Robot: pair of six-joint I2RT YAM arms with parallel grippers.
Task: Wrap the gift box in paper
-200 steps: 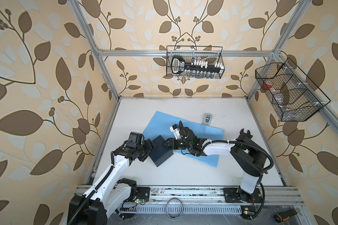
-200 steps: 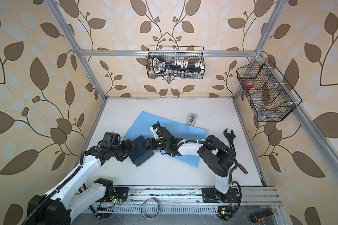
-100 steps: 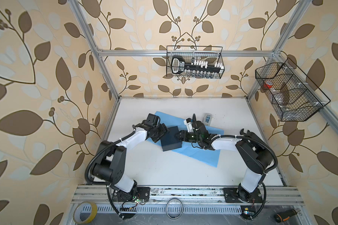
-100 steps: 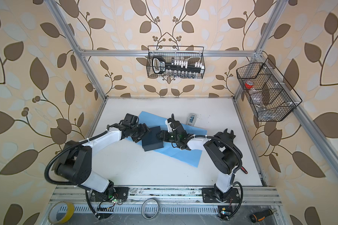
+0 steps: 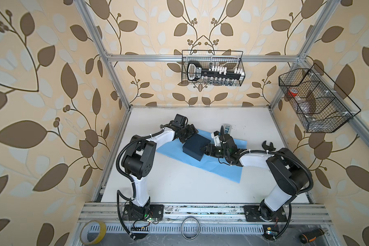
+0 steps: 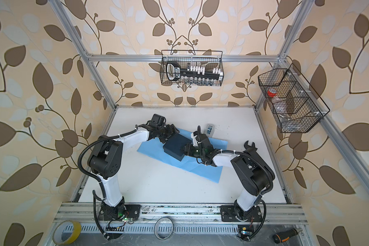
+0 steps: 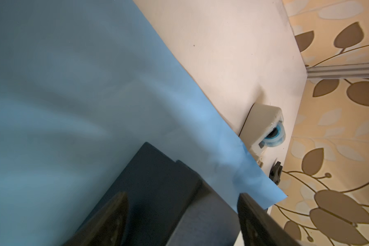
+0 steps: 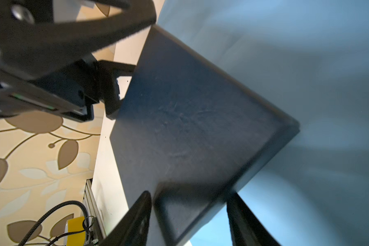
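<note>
The dark navy gift box (image 5: pixel 195 147) (image 6: pixel 176 146) lies over the left half of the light blue paper (image 5: pixel 222 168) (image 6: pixel 200 168), which is spread flat on the white table. From the far left my left gripper (image 5: pixel 190 134) (image 6: pixel 171 133) reaches one corner of the box. My right gripper (image 5: pixel 204 149) (image 6: pixel 184 148) meets the opposite corner from the right. In the left wrist view the gripper (image 7: pixel 182 193) straddles a box (image 7: pixel 158 181) corner, fingers against its sides. The right wrist view shows the same: gripper (image 8: pixel 190 193) closed around a box (image 8: pixel 190 117) corner, above the paper (image 8: pixel 307 53).
A small grey tape dispenser (image 5: pixel 227 128) (image 6: pixel 209 128) (image 7: pixel 264 130) stands just behind the paper's far edge. Wire baskets hang on the back wall (image 5: pixel 212 68) and the right wall (image 5: pixel 315 102). A yellow tape roll (image 5: pixel 93 232), a metal ring (image 5: pixel 190 227) and a screwdriver (image 5: pixel 311 235) lie beyond the front rail.
Both grippers have carried the box from the paper's front left corner toward the back and right, onto the paper. The left arm has stretched far forward; the jaws stand slightly wider.
</note>
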